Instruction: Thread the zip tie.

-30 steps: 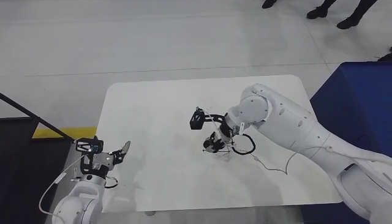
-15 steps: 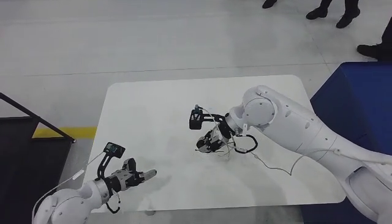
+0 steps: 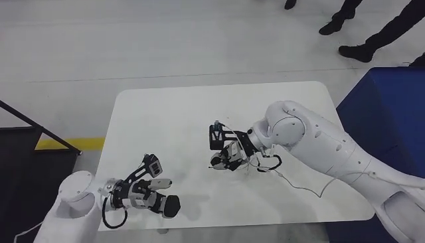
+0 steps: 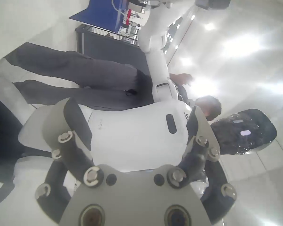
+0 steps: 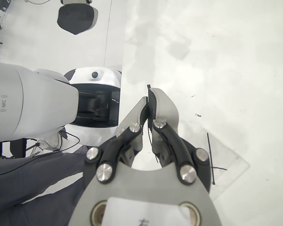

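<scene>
Jaws of the right gripper (image 5: pixel 149 102) are clamped on a black zip tie (image 5: pixel 150 137); left gripper (image 4: pixel 134 108) jaws are parted.

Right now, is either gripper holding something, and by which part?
The right gripper pinches a black zip tie near one end; the left gripper is open and empty.

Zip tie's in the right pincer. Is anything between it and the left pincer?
Nothing visible stands in the way. The right pincer is shut on the zip tie. The left pincer, open, is near the front-left corner of the table, with bare surface between them.
</scene>
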`<state>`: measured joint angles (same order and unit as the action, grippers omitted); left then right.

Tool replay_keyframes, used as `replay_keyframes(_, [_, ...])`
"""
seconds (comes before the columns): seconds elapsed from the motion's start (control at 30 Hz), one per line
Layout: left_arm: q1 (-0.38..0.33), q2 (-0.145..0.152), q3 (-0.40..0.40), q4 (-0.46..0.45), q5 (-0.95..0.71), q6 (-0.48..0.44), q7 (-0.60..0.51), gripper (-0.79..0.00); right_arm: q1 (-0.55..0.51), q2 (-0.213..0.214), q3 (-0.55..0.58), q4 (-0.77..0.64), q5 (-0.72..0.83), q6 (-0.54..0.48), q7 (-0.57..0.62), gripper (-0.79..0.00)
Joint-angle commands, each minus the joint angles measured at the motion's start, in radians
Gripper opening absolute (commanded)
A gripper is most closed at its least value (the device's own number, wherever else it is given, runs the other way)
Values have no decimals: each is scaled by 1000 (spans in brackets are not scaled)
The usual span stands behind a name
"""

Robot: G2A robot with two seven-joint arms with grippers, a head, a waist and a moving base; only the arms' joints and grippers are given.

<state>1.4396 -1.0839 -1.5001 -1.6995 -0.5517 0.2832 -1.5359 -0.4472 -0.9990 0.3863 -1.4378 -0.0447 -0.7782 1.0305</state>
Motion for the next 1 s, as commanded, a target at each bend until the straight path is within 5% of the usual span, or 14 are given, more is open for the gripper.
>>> replay_keyframes(0.0, [3, -3, 7, -13, -29, -14, 1, 0, -15, 0, -8, -5, 50, -17, -5, -785])
replay_keyframes(0.1, [9, -9, 21, -30, -46, -148, 78, 0, 2, -2, -47, -10, 122, 3, 15, -785])
replay_keyframes(0.27, [43, -22, 65, -63, 118, -510, 312, 0, 55, -5, -157, -31, 332, 17, 28, -785])
replay_keyframes(0.6, [52, -21, 82, -71, 157, -508, 341, 0, 54, 2, -160, -22, 416, 67, 32, -785])
replay_keyframes(0.83, [75, -17, 99, -118, 312, -594, 427, -3, 34, 12, -116, -4, 477, 95, 88, -785])
replay_keyframes(0.97, [83, -14, 100, -128, 336, -621, 453, -148, 26, 11, -96, 4, 520, 115, 127, -785])
